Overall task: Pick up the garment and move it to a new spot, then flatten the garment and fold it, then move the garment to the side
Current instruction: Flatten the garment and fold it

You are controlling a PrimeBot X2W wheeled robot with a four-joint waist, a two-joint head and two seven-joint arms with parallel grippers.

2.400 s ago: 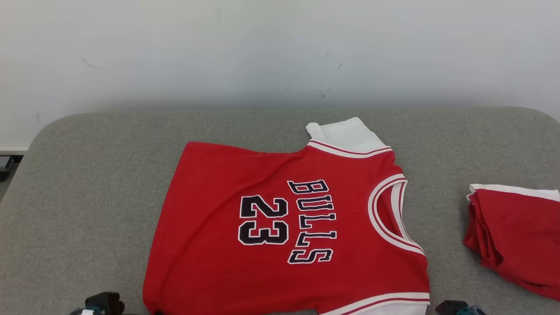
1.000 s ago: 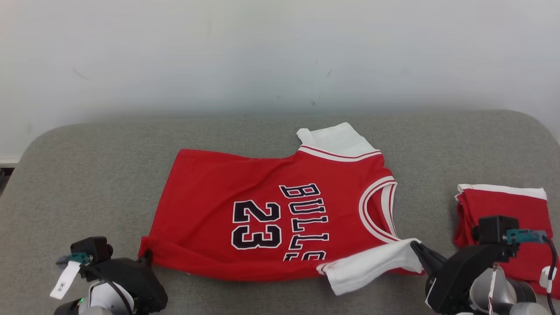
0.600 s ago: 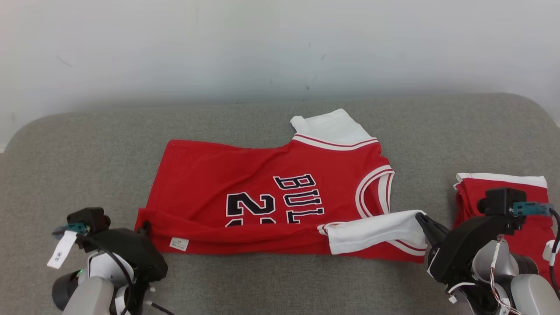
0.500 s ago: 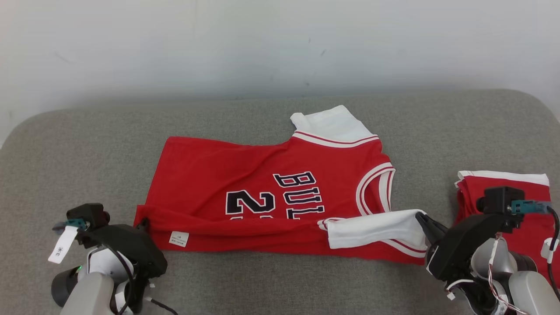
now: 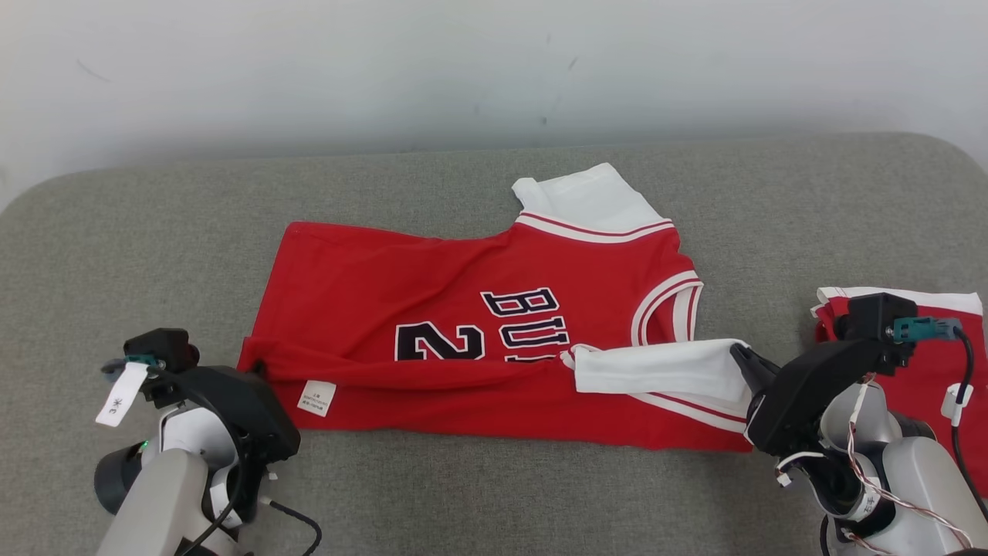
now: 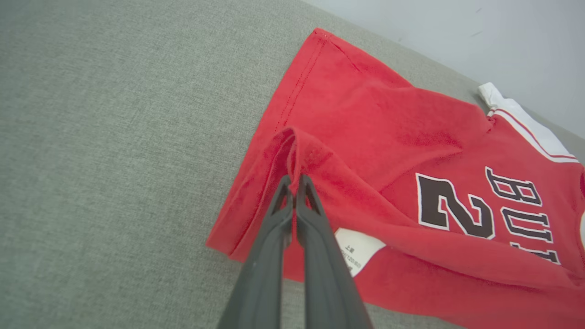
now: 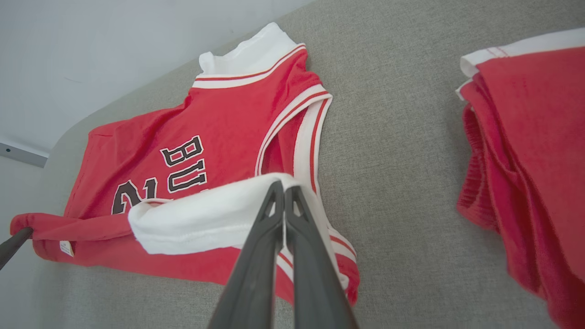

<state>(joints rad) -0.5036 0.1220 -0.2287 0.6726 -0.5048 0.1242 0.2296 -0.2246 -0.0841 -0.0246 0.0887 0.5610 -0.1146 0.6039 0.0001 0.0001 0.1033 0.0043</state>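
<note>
The garment is a red jersey with white sleeves and a dark "BULLS 23" print, lying on the grey padded surface. Its near edge is lifted and folded back over the lower part of the print. My left gripper is shut on the red hem corner, which the left wrist view shows bunched at the left gripper's tips, beside a white label. My right gripper is shut on the near white sleeve. In the right wrist view the right gripper pinches that sleeve.
A second red garment, folded with white trim, lies at the right, just behind my right arm, also seen as a red pile in the right wrist view. A pale wall rises behind the surface. The surface's rounded corners lie far left and far right.
Both grippers have carried the near edge of the garment farther away from me, covering more of the print. The head camera has shifted too.
</note>
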